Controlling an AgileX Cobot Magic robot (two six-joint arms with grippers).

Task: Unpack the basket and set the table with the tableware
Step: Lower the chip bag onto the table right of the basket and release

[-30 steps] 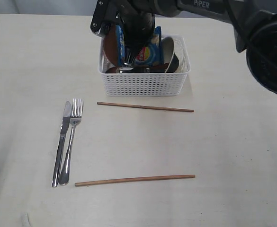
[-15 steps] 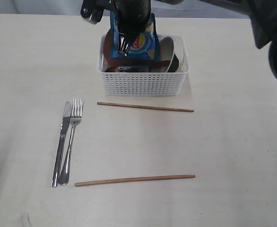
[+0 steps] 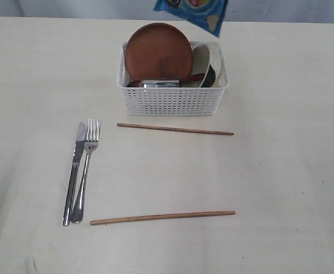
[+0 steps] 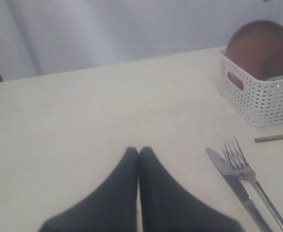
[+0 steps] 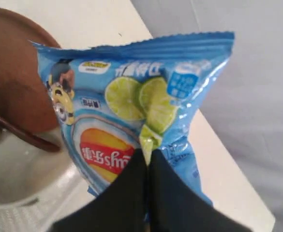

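- Right gripper (image 5: 146,157) up high, black fingers pinched tight on the edge of a glossy blue chip bag (image 5: 141,96) printed with lime slices. The bag dangles clear of everything.
- That bag is no tableware, so this looks like clearing the way. By my count the job is about half done: four pieces out, four to go.
- Straight below the right gripper sits the white rectangular plastic basket (image 3: 175,103) with perforated lattice sides.
- Inside it, a round reddish-brown plate (image 3: 158,51) stands on edge at one end and a white bowl (image 3: 204,60) lies tipped at the other. A shiny steel cup (image 3: 161,84) lies low by the front wall. A dark red strip beside it is probably the wooden spoon (image 3: 194,76), mostly hidden.
- Farther out, on the pale cream table (image 3: 281,171), are two long thin brown chopsticks (image 3: 175,129). One is just beside the basket, the other well apart from it.
- A steel knife (image 3: 75,171) and steel fork (image 3: 87,162) lie side by side, touching.
- Left gripper (image 4: 139,152) is held well up over bare tabletop, tips pressed together on nothing, with the cutlery just ahead of it and the basket beyond.
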